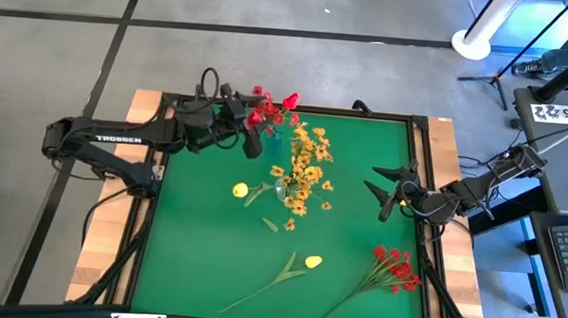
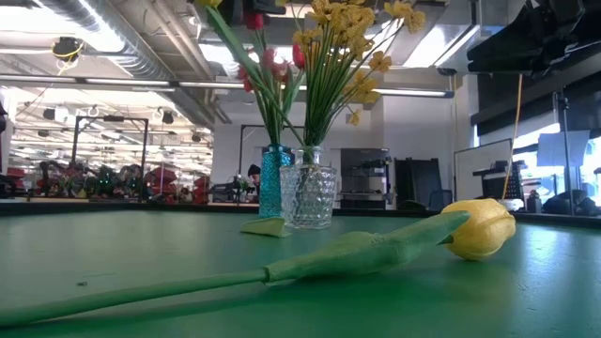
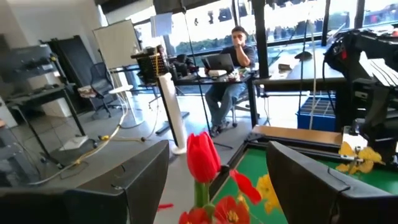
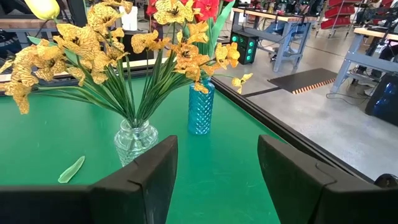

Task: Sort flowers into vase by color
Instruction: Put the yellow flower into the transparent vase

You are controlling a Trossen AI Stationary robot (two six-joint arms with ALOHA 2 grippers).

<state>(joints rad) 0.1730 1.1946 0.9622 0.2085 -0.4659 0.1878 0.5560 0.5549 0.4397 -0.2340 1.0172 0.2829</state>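
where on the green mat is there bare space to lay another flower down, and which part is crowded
Bare: the left side of the green mat, left of the yellow bud and the yellow tulip; also the strip between the yellow-orange blooms and the right gripper. Crowded: the top middle, where the blue vase, clear vase and left gripper cluster. The red sprig fills the lower right corner.

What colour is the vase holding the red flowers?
Blue-teal, with a diamond-textured surface: the blue vase shows best in the right wrist view.
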